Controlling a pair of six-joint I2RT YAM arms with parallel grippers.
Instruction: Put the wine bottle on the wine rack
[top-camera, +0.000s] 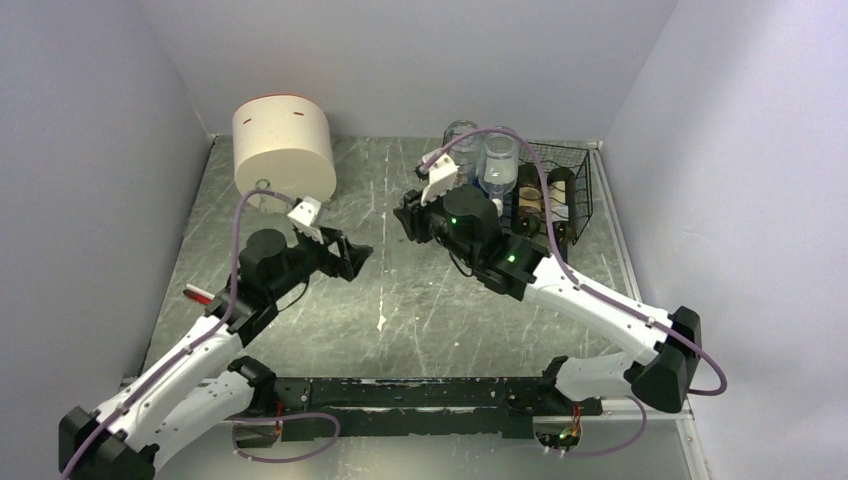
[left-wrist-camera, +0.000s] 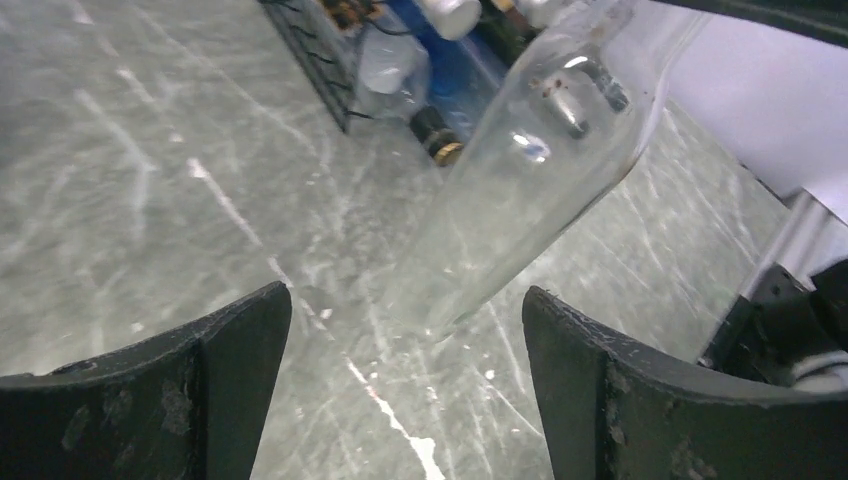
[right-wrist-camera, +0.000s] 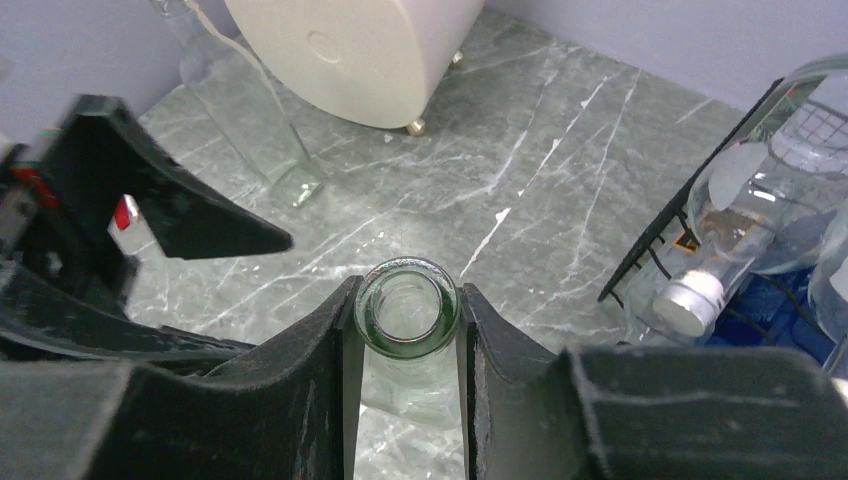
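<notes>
Clear glass wine bottle (left-wrist-camera: 520, 180) hangs off the grey marbled table (top-camera: 400, 300), slanted, with its base lowest and its neck clamped between the two black fingers of the right gripper (right-wrist-camera: 408, 300). The right wrist view looks straight down into the bottle's open mouth, with a pad pressed to either side of the neck. This reads as the carrying step: the bottle is grasped and up, but not yet on the rack. The black wire wine rack (top-camera: 572, 190) stands just beyond the right gripper, toward the far right corner, and already holds several bottles, among them a clear bottle with a silver cap (right-wrist-camera: 692, 300) poking out of its near side. The next move calls for handing the held bottle over to the left gripper, then tipping it level, and sliding it into a free scallop on the rack without knocking the bottles stored there. Which cradle is free I cannot tell, since the arm covers much of the rack from above. The left gripper (left-wrist-camera: 405, 310) moves in near the table's middle with its fingers spread wide and nothing between them, pointed at the hanging bottle. Farther left stands the cream cylindrical container (top-camera: 283, 145), with what looks like a second clear glass bottle (right-wrist-camera: 240, 100) just beside it.
</notes>
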